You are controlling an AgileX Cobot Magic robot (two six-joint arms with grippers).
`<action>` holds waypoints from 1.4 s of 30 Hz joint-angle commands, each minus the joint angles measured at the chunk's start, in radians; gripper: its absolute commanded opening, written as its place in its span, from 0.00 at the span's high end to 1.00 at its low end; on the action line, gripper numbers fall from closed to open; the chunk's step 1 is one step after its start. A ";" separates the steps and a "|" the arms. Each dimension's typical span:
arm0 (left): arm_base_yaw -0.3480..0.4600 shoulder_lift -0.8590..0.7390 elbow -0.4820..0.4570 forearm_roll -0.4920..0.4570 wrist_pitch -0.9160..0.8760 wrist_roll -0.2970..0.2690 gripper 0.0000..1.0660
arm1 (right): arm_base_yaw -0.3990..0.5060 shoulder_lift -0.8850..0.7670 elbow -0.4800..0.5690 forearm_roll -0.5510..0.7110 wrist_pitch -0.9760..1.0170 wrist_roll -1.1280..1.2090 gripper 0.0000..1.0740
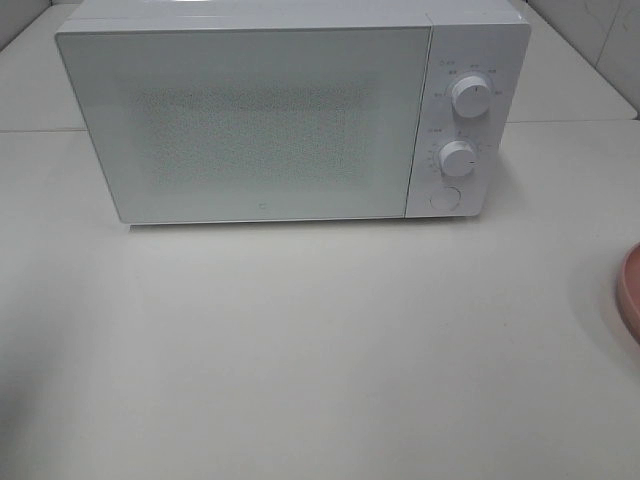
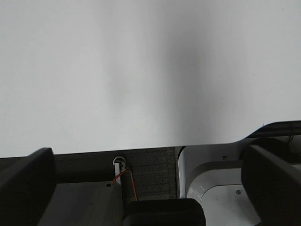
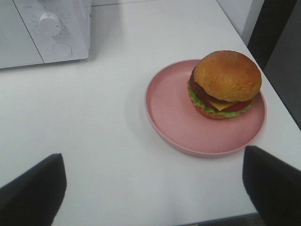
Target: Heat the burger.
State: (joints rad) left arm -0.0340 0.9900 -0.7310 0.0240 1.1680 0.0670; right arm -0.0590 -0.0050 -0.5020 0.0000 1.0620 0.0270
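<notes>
Starting at the left, your left claw (image 2: 150, 188) has its two dark fingers (image 2: 26, 186) spread wide with nothing between them; its wrist camera looks down on bare white table (image 2: 141, 70) and the table's near edge, with part of the robot's white base (image 2: 211, 188) below it.

Moving toward the middle, you see the white microwave (image 1: 250, 120) standing at the far side of the table, its door (image 1: 240, 120) shut. On the panel at its right side sit two round knobs, an upper one (image 1: 469, 95) and a lower one (image 1: 457, 158), with a round button (image 1: 444, 198) under them.

Farther right, only a sliver of the pink plate (image 1: 630, 290) shows at the right edge of the overhead view. Your right wrist camera shows it whole: the plate (image 3: 174, 113) lies flat on the table near the right edge, well apart from the microwave (image 3: 42, 28). The burger (image 3: 225, 82) sits upright on it, off-centre, close to the rim, with lettuce, cheese and tomato showing under the bun.

Your right claw (image 3: 155, 188) hovers on the near side of the plate, fingers (image 3: 33, 188) spread wide, holding nothing and touching neither plate nor burger.
</notes>
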 commanded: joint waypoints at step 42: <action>0.004 -1.019 0.232 -0.091 -0.133 -0.015 0.04 | 0.001 -0.013 0.002 0.000 -0.008 0.003 0.08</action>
State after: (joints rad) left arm -0.0340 -0.0050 -0.5030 -0.0660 1.0490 0.0590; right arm -0.0590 -0.0050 -0.5020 0.0000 1.0620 0.0270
